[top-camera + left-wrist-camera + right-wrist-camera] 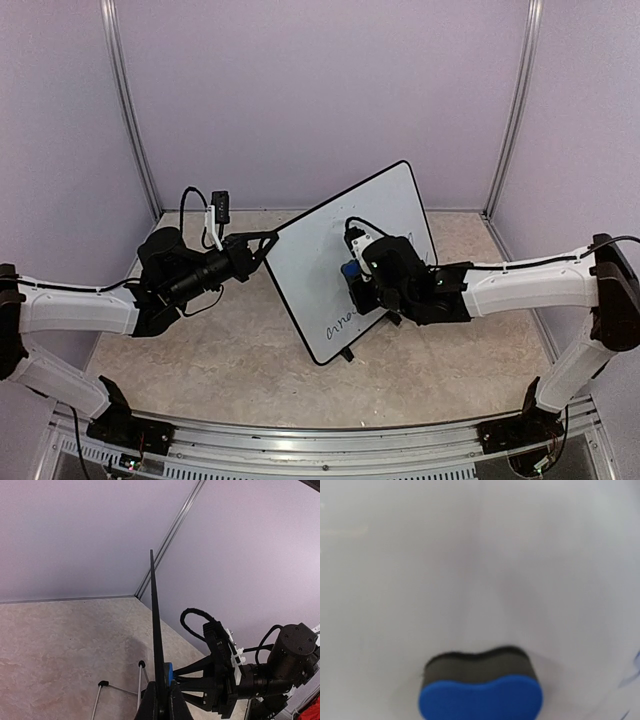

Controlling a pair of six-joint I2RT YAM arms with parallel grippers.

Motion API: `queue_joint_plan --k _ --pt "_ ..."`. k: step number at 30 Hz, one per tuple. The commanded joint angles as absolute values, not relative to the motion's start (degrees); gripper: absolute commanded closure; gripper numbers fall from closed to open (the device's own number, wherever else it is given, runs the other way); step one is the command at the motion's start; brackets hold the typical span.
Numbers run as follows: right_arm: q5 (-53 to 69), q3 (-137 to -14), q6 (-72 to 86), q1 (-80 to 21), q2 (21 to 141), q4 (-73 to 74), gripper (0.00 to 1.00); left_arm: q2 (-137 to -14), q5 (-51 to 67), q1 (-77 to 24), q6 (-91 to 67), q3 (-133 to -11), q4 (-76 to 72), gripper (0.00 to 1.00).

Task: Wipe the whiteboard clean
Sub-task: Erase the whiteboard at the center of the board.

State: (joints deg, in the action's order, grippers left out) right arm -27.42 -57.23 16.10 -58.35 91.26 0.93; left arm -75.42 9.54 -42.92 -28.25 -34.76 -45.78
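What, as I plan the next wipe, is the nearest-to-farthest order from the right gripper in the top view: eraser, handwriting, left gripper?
1. Eraser, held in the right gripper.
2. Handwriting, lower on the whiteboard.
3. Left gripper, at the whiteboard's left edge.

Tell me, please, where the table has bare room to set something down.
The table is bare in front, between the whiteboard and the arm bases, and at the back right, between the whiteboard and the corner post. Crowded mid-table: the left gripper clamps the whiteboard's edge, the right gripper presses the eraser on its face.
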Motion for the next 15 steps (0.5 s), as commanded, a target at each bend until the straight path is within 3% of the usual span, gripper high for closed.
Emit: queue_joint_plan --k 1,15 --pt "-28.4 -61.4 12.1 -56.5 93.0 -3.7 0.76 -76.6 20.8 -45.3 -24.6 -33.5 -42.7 1.0" --pt "-25.1 -47.8 21.3 -57.0 88.3 -3.4 0.76 -76.4 20.7 -45.3 -24.7 -33.5 -42.8 1.0"
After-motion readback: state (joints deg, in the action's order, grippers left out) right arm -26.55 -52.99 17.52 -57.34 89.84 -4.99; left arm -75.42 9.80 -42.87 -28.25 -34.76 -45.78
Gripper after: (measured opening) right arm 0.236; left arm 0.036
